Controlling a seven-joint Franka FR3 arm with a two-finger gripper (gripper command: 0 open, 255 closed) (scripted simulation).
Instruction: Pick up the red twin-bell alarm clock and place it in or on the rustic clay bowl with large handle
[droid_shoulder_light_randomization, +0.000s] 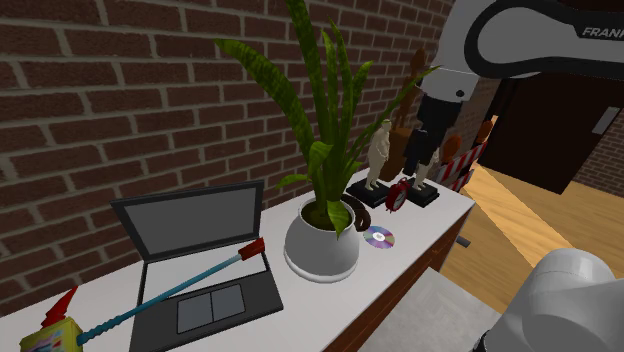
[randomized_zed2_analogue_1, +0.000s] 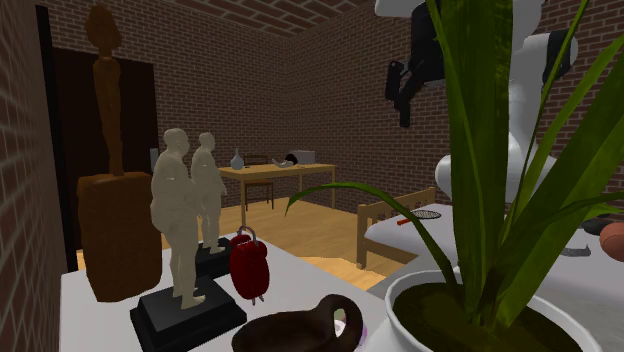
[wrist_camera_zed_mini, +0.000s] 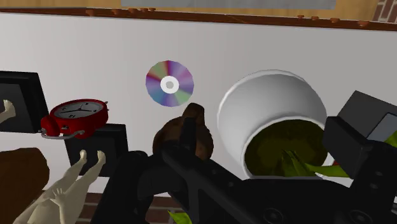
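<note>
On white counter (droid_shoulder_light_randomization: 400, 272) | red alarm clock (droid_shoulder_light_randomization: 397, 194) upright | arm (droid_shoulder_light_randomization: 530, 40) lettering "FRAN", cut off | claw (randomized_zed2_analogue_1: 405, 115) aloft, state cannot tell

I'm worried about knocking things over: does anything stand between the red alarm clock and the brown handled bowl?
Partly. The pale figurine on its black base stands right beside the straight line from the clock to the bowl, its base corner reaching between them. A lifted carry should probably clear it.

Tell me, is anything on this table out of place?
A long blue tool with a red tip lies slanted across the keyboard of the open laptop, and a bare disc lies loose beside the white plant pot.
</note>
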